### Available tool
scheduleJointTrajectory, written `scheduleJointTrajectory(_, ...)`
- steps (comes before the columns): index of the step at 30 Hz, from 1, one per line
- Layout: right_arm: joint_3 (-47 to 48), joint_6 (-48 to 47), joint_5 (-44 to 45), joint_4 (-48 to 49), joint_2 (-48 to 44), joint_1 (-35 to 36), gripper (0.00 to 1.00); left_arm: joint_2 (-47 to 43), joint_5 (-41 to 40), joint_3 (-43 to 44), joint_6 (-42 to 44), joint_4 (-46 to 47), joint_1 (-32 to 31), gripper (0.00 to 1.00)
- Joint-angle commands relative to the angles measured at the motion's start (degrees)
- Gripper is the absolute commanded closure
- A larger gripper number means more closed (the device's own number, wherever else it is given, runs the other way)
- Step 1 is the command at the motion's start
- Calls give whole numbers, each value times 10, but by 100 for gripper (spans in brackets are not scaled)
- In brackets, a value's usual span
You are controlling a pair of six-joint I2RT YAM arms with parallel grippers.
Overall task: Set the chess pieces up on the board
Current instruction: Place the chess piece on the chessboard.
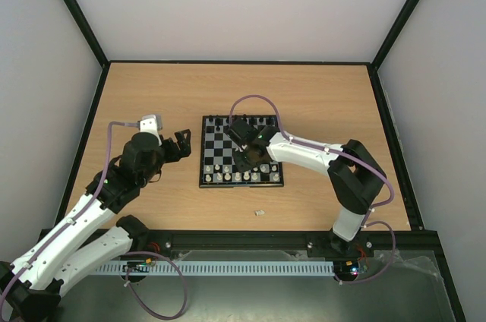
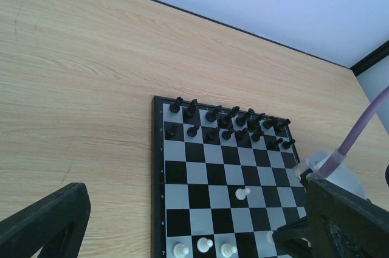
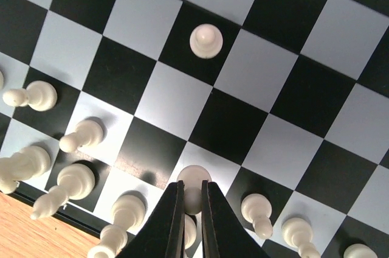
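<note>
The board lies mid-table. Black chess pieces fill its two far rows. Cream-white chess pieces stand in the two near rows. One white pawn stands alone mid-board and also shows in the left wrist view. My right gripper is over the near rows, shut on a white pawn at a pale square; I cannot tell whether it touches the board. My left gripper hovers left of the board, open and empty, one finger at lower left.
One small white piece lies loose on the wooden table in front of the board. Black frame rails and pale walls bound the table on every side. The right arm reaches over the board's right half.
</note>
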Motion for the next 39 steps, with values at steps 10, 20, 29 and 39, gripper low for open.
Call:
scheduleJointTrajectory(10,-18,11,14,-12,9,7,94,-1,3,-4,-1,1,1,1)
scheduleJointTrajectory(20,-17,9,11,-4,36,7,93,0,3,-3,0,1,1,1)
scheduleJointTrajectory(29,5,10,24,-20,17,7,68,-2,1,-3,0,1,1,0)
scheduleJointTrajectory(39,88,-11,47,-43,39,5,67,-3,0,-3,0,-1,1,1)
